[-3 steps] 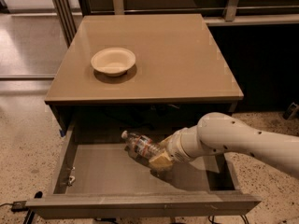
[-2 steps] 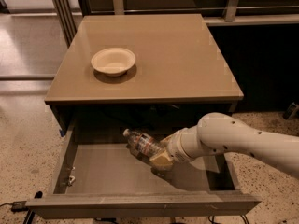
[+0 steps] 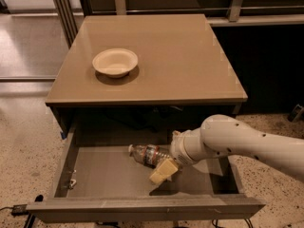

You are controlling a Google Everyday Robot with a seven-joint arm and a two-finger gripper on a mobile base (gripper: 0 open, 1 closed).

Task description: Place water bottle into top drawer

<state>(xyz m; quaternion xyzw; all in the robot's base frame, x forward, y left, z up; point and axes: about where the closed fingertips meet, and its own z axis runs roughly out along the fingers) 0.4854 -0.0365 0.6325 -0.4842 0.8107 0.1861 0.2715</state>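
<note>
Tan, flat, square-cut tabletop [image 3: 190,65] fills the upper half of your view. It stands on a speckled floor [image 3: 28,141].

Below it, the wide, shallow grey-brown top drawer [image 3: 142,208] is pulled fully out. You see its flat bottom, low side walls and plain front panel along the lower edge.

The white, smooth-shelled arm [image 3: 237,141] enters from the right edge. It reaches over the drawer's right wall and down toward the middle of the drawer.

A cream-coloured round bowl [image 3: 115,62] sits upright on the tabletop, toward the left edge and about midway from back to front.

The small clear ribbed plastic water bottle [image 3: 146,154], with a red-and-white label band, is on its side inside the drawer, near the centre. Its white cap end points toward the drawer's back left corner. Its other end runs in against the arm's tip and is hidden there.

The cream-padded gripper [image 3: 165,169] is in the drawer, touching the bottle's right end, just front of centre. It is open, not clamped on the bottle.
</note>
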